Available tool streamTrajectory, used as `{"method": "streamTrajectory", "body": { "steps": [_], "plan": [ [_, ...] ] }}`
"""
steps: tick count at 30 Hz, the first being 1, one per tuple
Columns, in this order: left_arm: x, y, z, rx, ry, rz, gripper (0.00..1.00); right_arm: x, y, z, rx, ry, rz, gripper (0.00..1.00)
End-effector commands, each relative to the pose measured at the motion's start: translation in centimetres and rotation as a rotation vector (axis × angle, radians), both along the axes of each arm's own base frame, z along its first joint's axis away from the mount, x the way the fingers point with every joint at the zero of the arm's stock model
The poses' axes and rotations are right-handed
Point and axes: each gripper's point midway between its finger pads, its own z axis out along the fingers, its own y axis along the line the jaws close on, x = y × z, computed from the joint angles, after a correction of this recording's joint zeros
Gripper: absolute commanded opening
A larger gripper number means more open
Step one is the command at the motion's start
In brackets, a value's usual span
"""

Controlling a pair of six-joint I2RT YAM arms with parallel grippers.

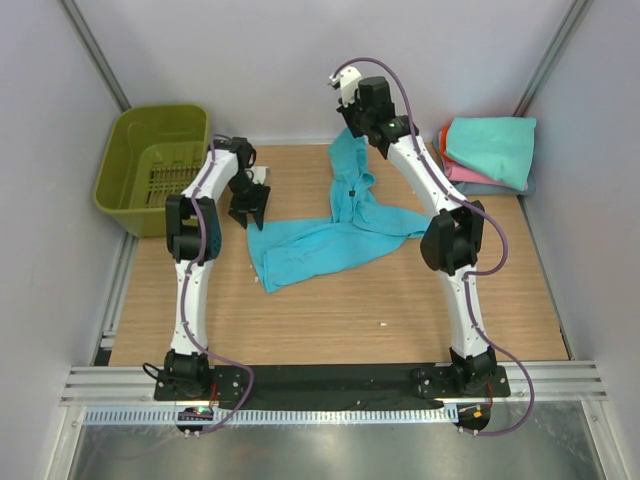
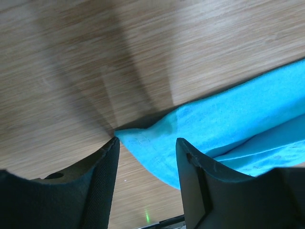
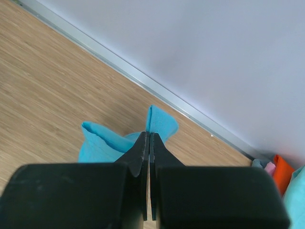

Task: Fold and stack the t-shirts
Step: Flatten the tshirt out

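A bright turquoise-blue t-shirt (image 1: 335, 235) lies crumpled across the middle of the wooden table. My right gripper (image 3: 149, 134) is shut on a fold of it (image 3: 159, 121) and holds that end up near the back wall (image 1: 350, 155). My left gripper (image 2: 145, 143) is open just above the table, its fingers (image 2: 190, 176) either side of the shirt's left corner (image 2: 152, 143). In the top view it hangs at the shirt's left end (image 1: 248, 212). A stack of folded shirts (image 1: 490, 150), mint-teal on top with pink and orange-red below, sits at the back right.
An olive-green slotted basket (image 1: 155, 165) stands at the back left, close to the left arm. Grey walls close in the table on three sides. A metal rail (image 3: 143, 78) runs along the foot of the back wall. The folded stack's edge (image 3: 283, 174) shows in the right wrist view.
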Motion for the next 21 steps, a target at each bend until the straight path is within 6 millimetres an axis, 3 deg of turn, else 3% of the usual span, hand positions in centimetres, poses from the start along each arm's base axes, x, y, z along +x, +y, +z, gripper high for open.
{"method": "streamTrajectory", "body": {
  "steps": [1,5,8,9,12,15,16,17,19,20,21],
  "plan": [
    [1.0,0.2,-0.9,0.002,-0.021,-0.021,0.51,0.3,-0.5,2.0,0.015,-0.050,-0.020,0.01],
    [1.1,0.2,-1.6,0.007,-0.013,-0.026,0.38,0.4,-0.8,1.8,0.006,-0.049,-0.029,0.01],
    [1.0,0.2,-1.9,0.006,-0.007,-0.029,0.14,0.4,-1.1,1.7,-0.006,-0.048,-0.039,0.01],
    [1.1,0.5,-1.8,0.021,-0.010,-0.024,0.00,0.3,-1.3,2.0,-0.010,-0.053,-0.042,0.01],
    [1.8,0.7,-0.3,0.032,-0.057,-0.021,0.00,0.3,-2.6,2.5,-0.030,-0.067,-0.080,0.01],
    [3.8,0.8,4.1,0.032,-0.196,-0.021,0.00,0.3,-5.6,4.4,-0.061,-0.105,-0.151,0.01],
    [4.4,1.1,5.4,0.043,-0.241,-0.021,0.00,-0.2,-6.6,5.9,-0.064,-0.126,-0.174,0.01],
    [5.2,1.2,8.5,0.043,-0.327,-0.021,0.00,-0.3,-7.6,6.6,-0.073,-0.139,-0.198,0.01],
    [6.3,1.2,11.9,0.040,-0.446,-0.034,0.00,-1.1,-10.1,9.0,-0.069,-0.173,-0.244,0.01],
    [6.3,1.3,15.3,0.035,-0.532,-0.037,0.00,-1.6,-11.1,10.2,-0.078,-0.193,-0.262,0.01],
    [6.9,1.4,16.8,0.034,-0.593,-0.036,0.00,-1.9,-12.3,11.0,-0.083,-0.206,-0.282,0.01]
  ]
}}
